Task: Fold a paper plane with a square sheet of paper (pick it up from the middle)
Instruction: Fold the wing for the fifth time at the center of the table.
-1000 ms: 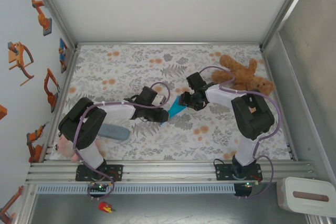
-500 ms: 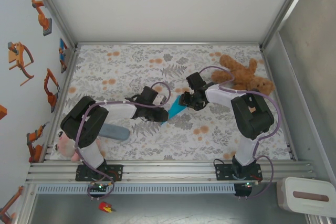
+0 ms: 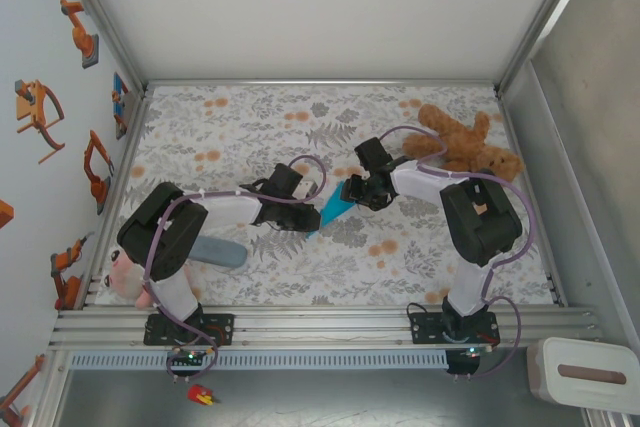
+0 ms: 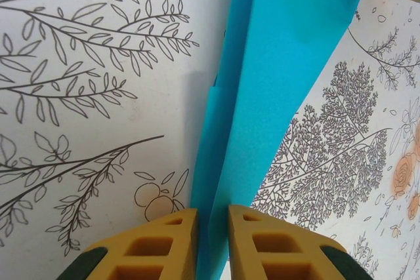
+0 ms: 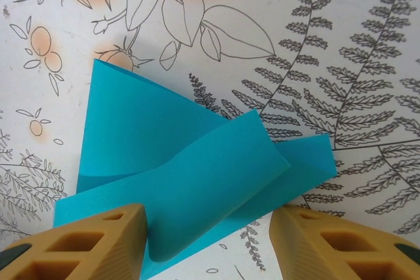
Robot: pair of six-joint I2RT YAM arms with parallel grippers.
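Centrally on the floral-printed tabletop [image 3: 250, 117], between fuzzy brown teddy bear [image 3: 462, 142] upper right and smooth grey-blue case [image 3: 215, 252] lower left, thin folded turquoise paper [image 3: 336, 209] sits between the left gripper's nearly closed fingers, right gripper [image 5: 207, 218] spread astride its curled flap.

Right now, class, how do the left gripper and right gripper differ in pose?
The left gripper holds its fingers almost together; the right gripper holds them wide apart. The left straddles a narrow folded end of the turquoise paper; the right, its curled flap. Both have ochre fingers.
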